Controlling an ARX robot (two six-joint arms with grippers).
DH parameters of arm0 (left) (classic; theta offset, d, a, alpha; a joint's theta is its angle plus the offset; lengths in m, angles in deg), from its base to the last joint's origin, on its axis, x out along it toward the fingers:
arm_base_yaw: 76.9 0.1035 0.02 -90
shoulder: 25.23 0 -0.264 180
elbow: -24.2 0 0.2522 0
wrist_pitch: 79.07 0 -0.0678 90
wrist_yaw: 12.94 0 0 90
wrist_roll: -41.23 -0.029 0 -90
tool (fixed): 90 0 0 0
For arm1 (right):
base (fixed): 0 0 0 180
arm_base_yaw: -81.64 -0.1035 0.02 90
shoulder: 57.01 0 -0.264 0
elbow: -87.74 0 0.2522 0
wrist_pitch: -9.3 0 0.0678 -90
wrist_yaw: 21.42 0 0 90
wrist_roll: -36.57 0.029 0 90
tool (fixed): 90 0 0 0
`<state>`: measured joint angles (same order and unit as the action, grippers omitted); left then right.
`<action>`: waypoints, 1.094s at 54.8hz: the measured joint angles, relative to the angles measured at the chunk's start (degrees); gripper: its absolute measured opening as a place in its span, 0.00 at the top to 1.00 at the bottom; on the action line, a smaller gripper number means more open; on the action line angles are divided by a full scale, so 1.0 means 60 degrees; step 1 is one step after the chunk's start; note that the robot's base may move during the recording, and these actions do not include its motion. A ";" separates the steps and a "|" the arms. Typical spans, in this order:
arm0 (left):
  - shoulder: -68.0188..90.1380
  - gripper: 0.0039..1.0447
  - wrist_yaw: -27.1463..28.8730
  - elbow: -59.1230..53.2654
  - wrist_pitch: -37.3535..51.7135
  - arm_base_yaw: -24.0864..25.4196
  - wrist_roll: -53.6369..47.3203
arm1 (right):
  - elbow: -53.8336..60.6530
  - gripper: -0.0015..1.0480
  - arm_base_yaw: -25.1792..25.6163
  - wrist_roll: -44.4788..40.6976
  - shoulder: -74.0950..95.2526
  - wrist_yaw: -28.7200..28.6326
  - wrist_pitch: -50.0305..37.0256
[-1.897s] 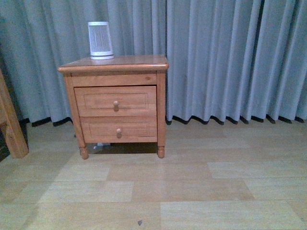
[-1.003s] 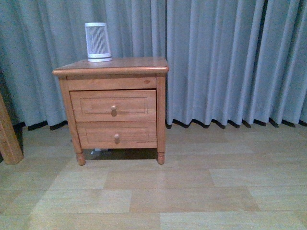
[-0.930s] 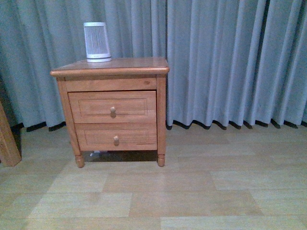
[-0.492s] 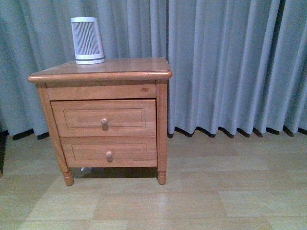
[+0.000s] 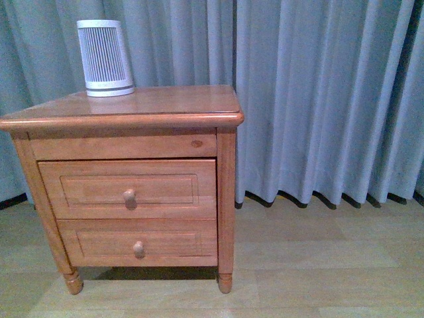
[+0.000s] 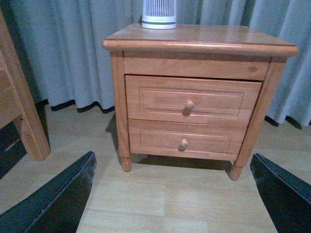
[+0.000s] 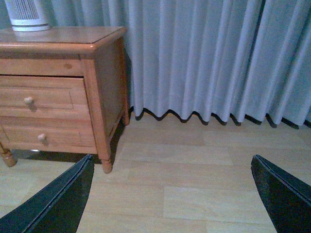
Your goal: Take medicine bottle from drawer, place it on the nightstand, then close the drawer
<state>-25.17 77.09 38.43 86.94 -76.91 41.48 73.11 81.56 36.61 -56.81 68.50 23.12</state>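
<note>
The orange-brown nightstand [image 5: 165, 106] stands at the left of the front view, against the curtain. Its upper drawer [image 5: 172, 189] is closed, with a round knob [image 5: 129, 196]. The medicine bottle is hidden. The nightstand also shows in the left wrist view [image 6: 204, 39] with the drawer [image 6: 160, 102] facing me, and in the right wrist view [image 7: 63, 36]. My left gripper [image 6: 177, 204] is open and empty, low over the floor, short of the nightstand. My right gripper [image 7: 172, 204] is open and empty, over the floor to the right of the nightstand. Neither arm shows in the front view.
A tall white ribbed device [image 5: 104, 58] stands on the nightstand's back left. The shorter lower drawer [image 5: 172, 244] is closed. A grey-blue curtain [image 5: 318, 99] hangs behind. A wooden post [image 6: 22, 111] stands left of the nightstand. The floor is pale wood [image 5: 318, 265].
The nightstand has grown larger and shifted left in the front view: I have come closer to it. Both drawers have stayed closed.
</note>
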 joint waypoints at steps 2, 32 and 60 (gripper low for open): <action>0.0000 0.06 -0.0004 0.0000 0.0000 0.0000 0.0000 | 0.0000 0.07 0.0000 0.0000 0.0000 0.0007 0.0000; 0.8094 0.06 -0.2495 0.4921 0.2838 -0.0273 0.1796 | 0.0000 0.07 -0.0004 0.0000 0.0000 0.0007 0.0000; 1.8717 0.06 -0.1333 0.8480 0.6645 -0.1231 0.1698 | 0.0000 0.07 0.0000 0.0000 0.0000 0.0007 0.0000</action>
<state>87.13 69.09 89.31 126.81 -84.30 51.66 73.11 81.56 36.61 -56.81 68.54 23.12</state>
